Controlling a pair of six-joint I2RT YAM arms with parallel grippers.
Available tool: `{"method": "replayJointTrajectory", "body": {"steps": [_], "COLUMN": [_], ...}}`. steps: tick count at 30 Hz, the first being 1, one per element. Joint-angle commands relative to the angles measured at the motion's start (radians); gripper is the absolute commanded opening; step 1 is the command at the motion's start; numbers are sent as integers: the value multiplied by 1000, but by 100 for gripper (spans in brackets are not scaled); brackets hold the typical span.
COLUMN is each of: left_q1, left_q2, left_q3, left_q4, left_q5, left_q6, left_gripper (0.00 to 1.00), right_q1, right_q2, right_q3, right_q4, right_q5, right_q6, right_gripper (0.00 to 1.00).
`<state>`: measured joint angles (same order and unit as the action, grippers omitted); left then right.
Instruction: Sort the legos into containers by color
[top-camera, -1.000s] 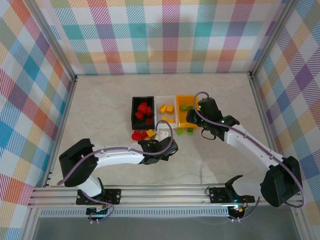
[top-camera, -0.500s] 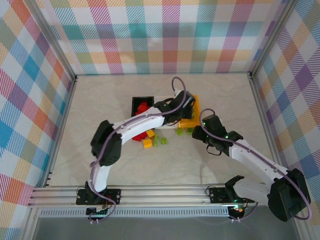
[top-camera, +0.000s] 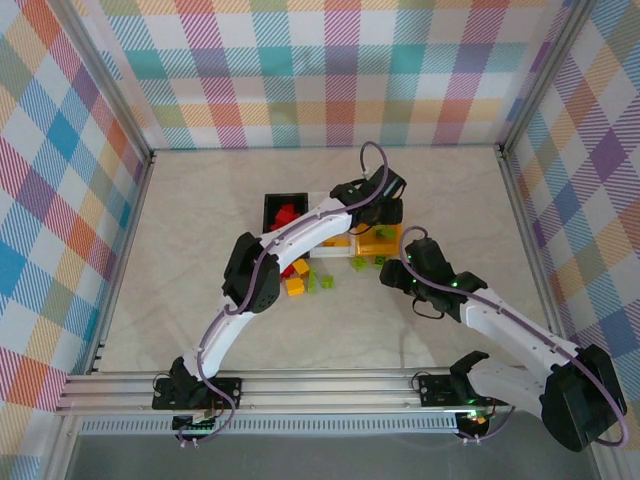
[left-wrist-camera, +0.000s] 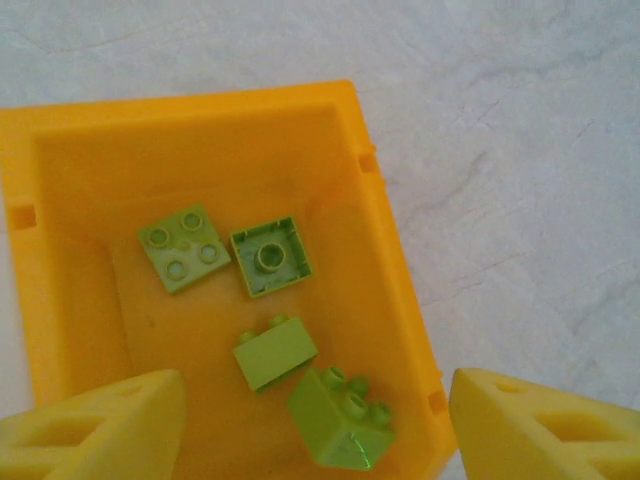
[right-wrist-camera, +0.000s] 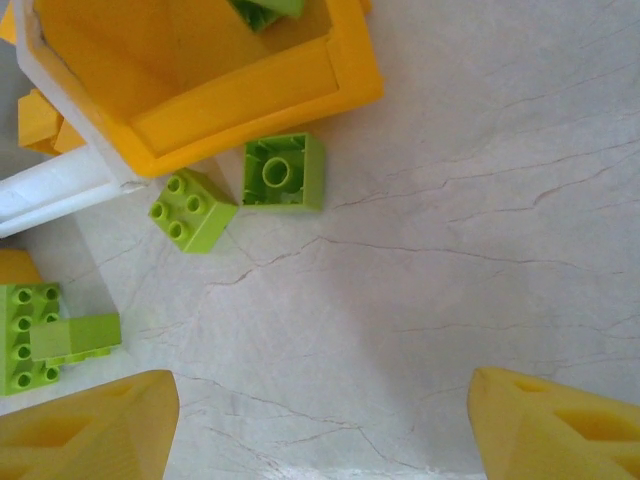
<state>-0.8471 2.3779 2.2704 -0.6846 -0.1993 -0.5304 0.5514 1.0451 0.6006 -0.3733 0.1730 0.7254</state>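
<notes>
My left gripper (left-wrist-camera: 320, 432) hangs open over the orange bin (left-wrist-camera: 60, 150), which holds several lime green legos; one green brick (left-wrist-camera: 340, 415) lies right under the gap between the fingers. In the top view the left gripper (top-camera: 381, 211) sits above that orange bin (top-camera: 381, 243), to the right of the black bin (top-camera: 270, 222) of red legos. My right gripper (right-wrist-camera: 320, 432) is open over bare table, with nothing between its fingers. Ahead of it lie an upturned green brick (right-wrist-camera: 283, 171), a studded green brick (right-wrist-camera: 193, 209) and a green cluster (right-wrist-camera: 48, 336).
The white bin (right-wrist-camera: 50, 192) with yellow-orange legos (right-wrist-camera: 33, 120) stands between the other two, largely covered by the left arm in the top view. Loose yellow-orange (top-camera: 296, 287) and green (top-camera: 318, 282) bricks lie in front of the bins. Checked walls enclose the table.
The left arm swung from the loose bricks near the front up to the bins and now stands over the orange one. The right gripper drew back from the orange bin.
</notes>
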Motion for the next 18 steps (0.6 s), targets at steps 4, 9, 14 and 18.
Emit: {"method": "replayJointTrajectory", "body": {"steps": [4,9,14,18], "left_q1": [-3,-27,-98,-154], "left_q2": [-313,-672,-1008,-1220], "left_q3": [-239,-710,-1159,-1390], "left_q4": [118,320,391,334], "left_q5": [32,28,-44,-127], "left_q6": [-4,-38,-92,-149], "left_gripper": [91,100,100,100], "right_q1": [10,10,10,12], "right_q2": [37,88,186,281], "right_q3": [-2,2,29,67], "right_q4": [87,144,204,221], "right_q5": [-17,-4,6,42], "right_q6": [6,12,22,26], "right_gripper": [76,76,76,76]}}
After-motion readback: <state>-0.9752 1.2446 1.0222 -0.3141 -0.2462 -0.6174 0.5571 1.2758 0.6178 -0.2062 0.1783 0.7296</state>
